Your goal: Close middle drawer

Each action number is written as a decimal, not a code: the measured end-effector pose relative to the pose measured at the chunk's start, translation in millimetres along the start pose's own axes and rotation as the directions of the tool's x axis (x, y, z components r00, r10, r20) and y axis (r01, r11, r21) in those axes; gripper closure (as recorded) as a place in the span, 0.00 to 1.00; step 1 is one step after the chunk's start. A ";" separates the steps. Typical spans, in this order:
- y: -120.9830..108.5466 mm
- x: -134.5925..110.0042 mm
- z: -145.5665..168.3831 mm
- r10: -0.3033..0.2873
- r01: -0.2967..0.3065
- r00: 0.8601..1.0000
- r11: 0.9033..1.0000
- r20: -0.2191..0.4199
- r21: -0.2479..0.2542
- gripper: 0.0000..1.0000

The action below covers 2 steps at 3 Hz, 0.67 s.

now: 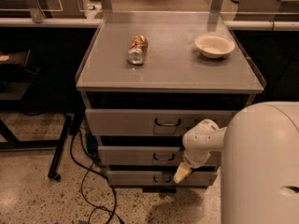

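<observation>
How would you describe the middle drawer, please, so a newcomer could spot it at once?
Under the grey table with a bowl and can sit three stacked drawers. The middle drawer is second down: shallower-fronted than the top drawer, wider than the lowest drawer, the gripper at its right end.

The single camera sits high on the robot, above and behind the gripper (182,173). It looks forward and steeply down at the drawer cabinet (173,66) from close by. The robot's white body (261,162) fills the lower right corner, beside the gripper. The middle drawer (131,155) lies just left of the gripper, with the cabinet top beyond.
</observation>
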<state>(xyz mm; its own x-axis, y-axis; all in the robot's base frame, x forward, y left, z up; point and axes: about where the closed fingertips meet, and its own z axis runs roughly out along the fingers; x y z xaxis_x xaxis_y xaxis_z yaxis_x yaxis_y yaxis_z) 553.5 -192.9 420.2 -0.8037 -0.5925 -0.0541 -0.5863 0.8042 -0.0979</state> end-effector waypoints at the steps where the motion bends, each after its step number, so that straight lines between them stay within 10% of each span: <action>1: 0.0 0.0 0.0 0.000 0.000 1.000 1.000 0.000 0.000 0.19; 2: 0.0 0.0 0.0 0.000 0.000 1.000 1.000 0.000 0.000 0.38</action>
<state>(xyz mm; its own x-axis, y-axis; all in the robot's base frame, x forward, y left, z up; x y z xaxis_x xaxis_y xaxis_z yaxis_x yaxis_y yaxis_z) 553.4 -192.9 420.1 -0.8037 -0.5925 -0.0541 -0.5863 0.8042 -0.0979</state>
